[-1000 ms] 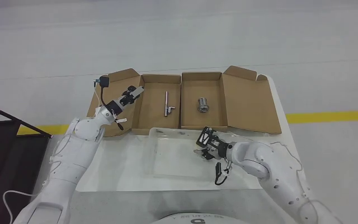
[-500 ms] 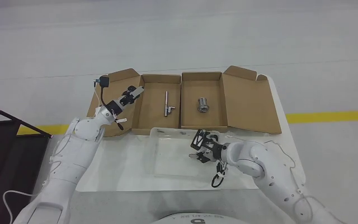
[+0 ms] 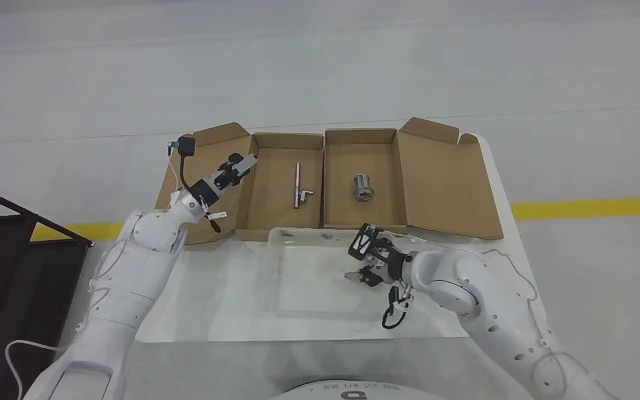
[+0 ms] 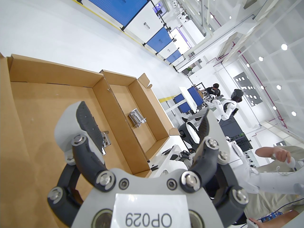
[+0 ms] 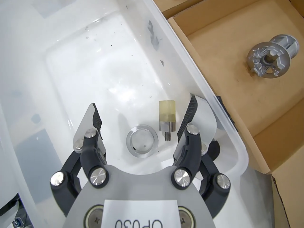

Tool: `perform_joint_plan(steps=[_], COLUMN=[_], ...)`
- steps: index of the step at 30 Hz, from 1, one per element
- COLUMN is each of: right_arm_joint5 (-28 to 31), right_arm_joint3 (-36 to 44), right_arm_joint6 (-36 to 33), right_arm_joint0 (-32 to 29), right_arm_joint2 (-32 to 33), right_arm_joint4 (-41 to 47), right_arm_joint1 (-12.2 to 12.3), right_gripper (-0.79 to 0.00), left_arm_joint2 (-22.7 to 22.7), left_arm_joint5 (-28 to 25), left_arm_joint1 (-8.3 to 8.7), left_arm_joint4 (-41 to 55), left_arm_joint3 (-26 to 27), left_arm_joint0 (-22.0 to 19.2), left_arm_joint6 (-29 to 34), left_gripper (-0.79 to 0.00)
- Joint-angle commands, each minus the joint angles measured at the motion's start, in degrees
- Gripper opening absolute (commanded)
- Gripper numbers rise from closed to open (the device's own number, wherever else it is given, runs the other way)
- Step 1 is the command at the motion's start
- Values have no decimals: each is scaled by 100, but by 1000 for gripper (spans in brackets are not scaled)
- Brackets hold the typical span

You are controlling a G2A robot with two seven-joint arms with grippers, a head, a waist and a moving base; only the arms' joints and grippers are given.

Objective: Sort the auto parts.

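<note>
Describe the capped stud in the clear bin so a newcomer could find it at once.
Start at the clear plastic bin beside the cardboard boxes, at the corner under the right gripper. Two small parts lie between its open fingers; yours is the short metal stud with a yellowish cap and threaded tip, not the flat ring.

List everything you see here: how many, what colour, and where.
table: one, white, under everything.
cardboard boxes: two, brown, open, side by side at the far side.
rod part: one, silver, in the left box.
hub part: one, grey metal, in the right box.
plastic bin: one, clear, in front of the boxes.
metal ring: one, silver, in the bin.
capped stud: one, silver, yellowish cap, beside the ring.
left gripper: one, black-grey, open, above the left box's outer edge.
right gripper: one, black-grey, open, in the bin over ring and stud.
</note>
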State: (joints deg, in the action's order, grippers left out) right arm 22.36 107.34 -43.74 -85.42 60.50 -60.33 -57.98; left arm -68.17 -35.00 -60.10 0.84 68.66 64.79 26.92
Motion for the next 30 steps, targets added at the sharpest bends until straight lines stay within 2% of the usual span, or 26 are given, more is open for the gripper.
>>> perform_joint_plan(steps=[1,7,15,21,26,30], right_arm_joint5=[-118,-399,-480,-225,-72,-73], right_arm_joint3=[42,-38,-504,-654,-634,-587], right_arm_joint6=[-204,-679,-1068,-1132,-1090,-1081], right_arm_joint0=[52,322,849,1077,1109,1055], right_arm_joint2=[-23,-202,-663,-880,-805,-713], right_arm_joint4=[12,130,384,755,976,941], right_arm_joint1=[-8,-64,-202,-270,-258,-226], right_gripper=[-111,-108,-142,-188,-296,-283], left_arm_joint2=[0,0,0,0,0,0], left_arm_joint5=[0,0,0,0,0,0], left_arm_joint1=[0,0,0,0,0,0], left_arm_joint4=[0,0,0,0,0,0], left_arm_joint3=[0,0,0,0,0,0], left_arm_joint0=[0,0,0,0,0,0], left_arm_joint6=[0,0,0,0,0,0], left_gripper=[0,0,0,0,0,0])
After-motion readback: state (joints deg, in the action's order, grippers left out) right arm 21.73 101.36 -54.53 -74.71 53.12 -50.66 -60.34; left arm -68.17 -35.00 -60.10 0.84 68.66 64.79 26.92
